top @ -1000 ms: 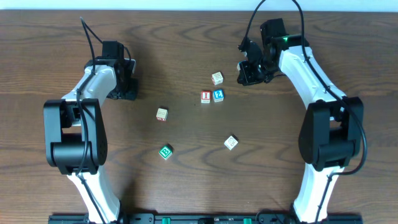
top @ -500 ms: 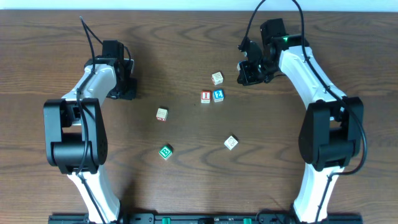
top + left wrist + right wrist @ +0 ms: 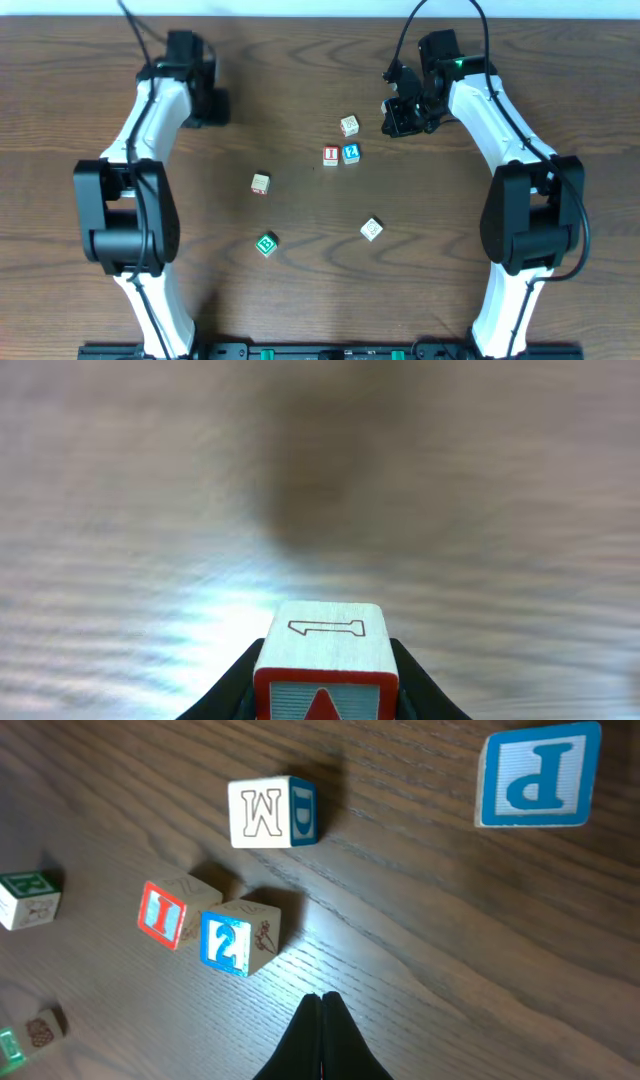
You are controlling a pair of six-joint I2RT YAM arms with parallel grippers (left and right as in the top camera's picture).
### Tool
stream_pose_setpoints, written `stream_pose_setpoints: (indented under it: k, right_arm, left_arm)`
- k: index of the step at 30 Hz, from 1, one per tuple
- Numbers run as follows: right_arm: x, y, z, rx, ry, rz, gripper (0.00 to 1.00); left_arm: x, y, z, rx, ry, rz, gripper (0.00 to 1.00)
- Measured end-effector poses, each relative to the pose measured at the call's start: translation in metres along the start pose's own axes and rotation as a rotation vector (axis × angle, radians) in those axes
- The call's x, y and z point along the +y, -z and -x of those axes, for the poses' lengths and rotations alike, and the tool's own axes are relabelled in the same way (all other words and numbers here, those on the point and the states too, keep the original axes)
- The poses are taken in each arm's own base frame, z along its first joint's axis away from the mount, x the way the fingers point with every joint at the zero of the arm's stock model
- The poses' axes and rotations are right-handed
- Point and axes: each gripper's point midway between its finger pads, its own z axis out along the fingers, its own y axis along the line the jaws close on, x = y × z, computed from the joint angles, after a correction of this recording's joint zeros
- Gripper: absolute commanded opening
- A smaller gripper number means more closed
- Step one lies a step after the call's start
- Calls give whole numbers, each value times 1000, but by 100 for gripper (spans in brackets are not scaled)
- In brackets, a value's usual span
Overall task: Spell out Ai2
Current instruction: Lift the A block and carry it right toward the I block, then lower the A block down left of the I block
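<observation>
My left gripper (image 3: 208, 104) is at the far left of the table, shut on a red-framed block (image 3: 325, 660) with an outlined "1" on top and a red shape on its front; it hangs above bare wood. The red "I" block (image 3: 330, 155) and blue "2" block (image 3: 351, 152) stand side by side at the centre, also in the right wrist view ("I" (image 3: 163, 914), "2" (image 3: 226, 941)). My right gripper (image 3: 398, 118), fingertips (image 3: 322, 1003), is shut and empty, right of them.
An "M" block (image 3: 349, 125) (image 3: 263, 812) lies just beyond the pair. A blue "P" block (image 3: 535, 775) shows in the right wrist view. A pale block (image 3: 260, 183), a green block (image 3: 266, 244) and a white block (image 3: 371, 229) lie nearer the front.
My left arm has moved toward the far edge of the table with its block. The right arm and the blocks on the table have not moved.
</observation>
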Motion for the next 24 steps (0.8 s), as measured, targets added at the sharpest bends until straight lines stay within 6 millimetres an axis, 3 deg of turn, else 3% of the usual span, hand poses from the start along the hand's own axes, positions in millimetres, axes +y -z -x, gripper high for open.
stream_pose_setpoints:
  k: [3,7,10,16,24]
  right_arm:
    - [-4,1,-1,5,-6,-15,2]
    - [-13,4,-6,18,-31,-22,2]
    - [-23,8,-7,12,-45,-30,2]
    - [-38,13,-6,-3,-58,-42,2]
    - [-57,23,-7,-24,-108,-27,2]
  left_arm:
    - [-45,4,3,-15,-23,-40,6]
    - [-104,3,-14,13,-37,-94,6]
    - [-136,4,-26,30,-27,-121,6]
    - [-160,1,-43,67,33,-118,6]
    - [-177,-28,-81,143,27,-5,6]
